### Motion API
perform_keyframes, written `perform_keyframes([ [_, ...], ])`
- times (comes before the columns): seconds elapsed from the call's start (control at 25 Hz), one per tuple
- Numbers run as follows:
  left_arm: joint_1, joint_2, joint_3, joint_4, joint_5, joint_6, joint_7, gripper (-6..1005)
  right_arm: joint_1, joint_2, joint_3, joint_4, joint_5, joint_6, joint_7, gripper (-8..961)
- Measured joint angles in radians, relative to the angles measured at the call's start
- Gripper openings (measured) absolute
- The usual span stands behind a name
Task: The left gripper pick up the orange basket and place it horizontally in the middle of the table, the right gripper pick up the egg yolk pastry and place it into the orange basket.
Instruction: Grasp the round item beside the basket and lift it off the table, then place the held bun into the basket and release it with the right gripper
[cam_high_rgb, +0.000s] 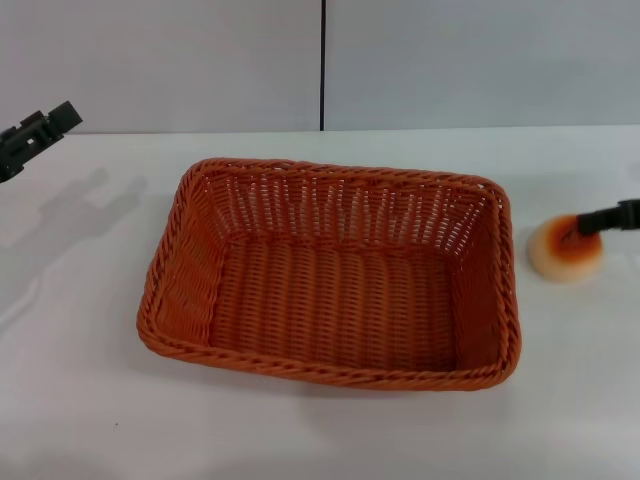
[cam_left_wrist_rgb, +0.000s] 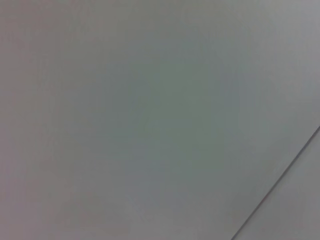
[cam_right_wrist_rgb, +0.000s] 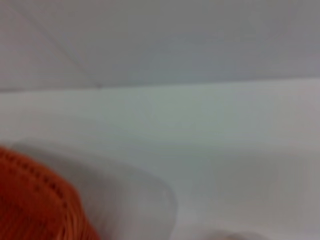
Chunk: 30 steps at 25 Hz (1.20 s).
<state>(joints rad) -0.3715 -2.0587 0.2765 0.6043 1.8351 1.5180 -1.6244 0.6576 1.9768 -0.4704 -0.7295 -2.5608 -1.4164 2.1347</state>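
Observation:
The orange basket lies lengthwise in the middle of the table, with nothing in it. The egg yolk pastry is held in my right gripper just right of the basket, apart from its rim. My right gripper comes in from the right edge, its black tip over the pastry's top. My left gripper hangs above the far left of the table, well clear of the basket. A blurred orange surface fills one corner of the right wrist view; it is the basket.
The grey wall with a dark vertical seam stands behind the table. The left wrist view shows only plain grey surface with one thin seam.

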Motion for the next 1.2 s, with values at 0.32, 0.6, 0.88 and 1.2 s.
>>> perform_keyframes([
  [0.32, 0.0, 0.0, 0.0, -0.009, 0.0, 0.002, 0.0, 769, -0.056, 0.007, 0.005, -0.225, 0.093, -0.11, 0.033, 81],
  [0.6, -0.001, 0.0, 0.0, -0.009, -0.001, 0.006, -0.001, 768, -0.058, 0.024, -0.005, -0.406, 0.224, -0.223, 0.04, 106],
  [0.88, -0.009, -0.001, 0.002, -0.018, -0.001, 0.014, -0.005, 767, -0.001, 0.026, -0.139, -0.41, 0.435, -0.325, 0.05, 131],
  [1.2, -0.023, -0.003, 0.003, -0.044, -0.001, 0.026, 0.0, 767, 0.099, 0.056, -0.348, -0.256, 0.509, -0.312, 0.037, 159],
])
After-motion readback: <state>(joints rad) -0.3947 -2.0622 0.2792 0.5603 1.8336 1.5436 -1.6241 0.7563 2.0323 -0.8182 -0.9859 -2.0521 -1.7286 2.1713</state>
